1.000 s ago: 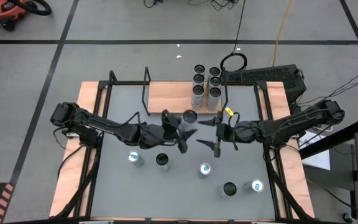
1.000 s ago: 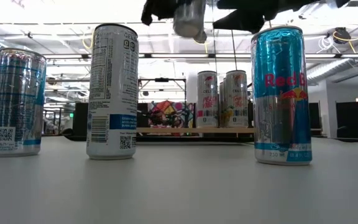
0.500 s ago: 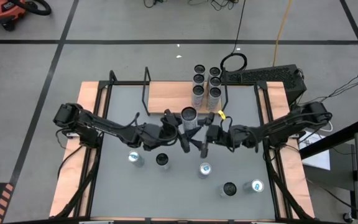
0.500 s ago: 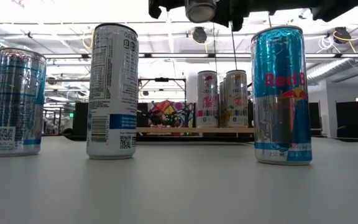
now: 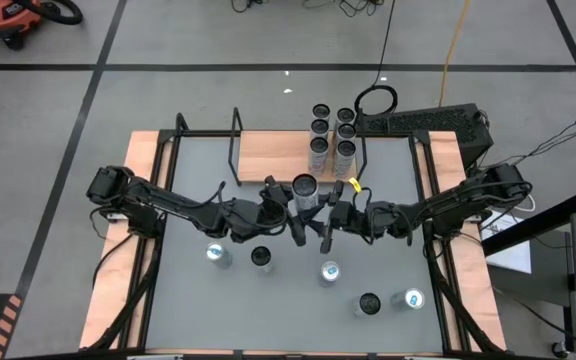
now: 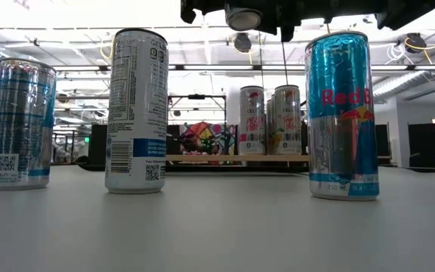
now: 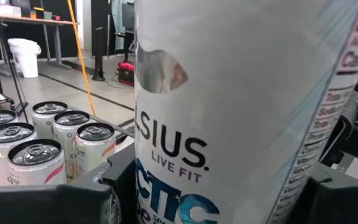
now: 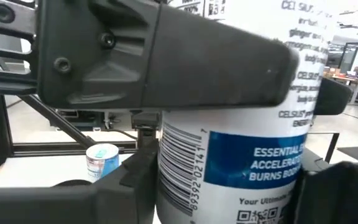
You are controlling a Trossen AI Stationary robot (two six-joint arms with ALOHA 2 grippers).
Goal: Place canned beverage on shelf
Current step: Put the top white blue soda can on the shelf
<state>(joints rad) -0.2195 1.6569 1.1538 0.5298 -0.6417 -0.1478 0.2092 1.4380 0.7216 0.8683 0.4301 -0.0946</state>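
One can (image 5: 304,190) is held aloft between both sets of jaws (left gripper (image 5: 290,208) clamped on it, right gripper (image 5: 330,216) closing round it), above mid-counter (image 5: 388,180); placing on the shelf (image 5: 268,152), already bearing six cans (image 5: 332,135), remains.

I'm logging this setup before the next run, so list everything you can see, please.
shelf: one, light wood with a black rod frame, at the table's far edge.
shelf cans: six, white-and-pink with black tops, clustered at the shelf's right end.
table cans: five, blue-and-silver or white, standing on the near half of the table.
held can: one, white with a blue band, raised above the table's middle.
table: one, grey top with wooden edges.
left gripper: one, dark, clamped on the held can.
right gripper: one, dark, at the held can from the opposite side.
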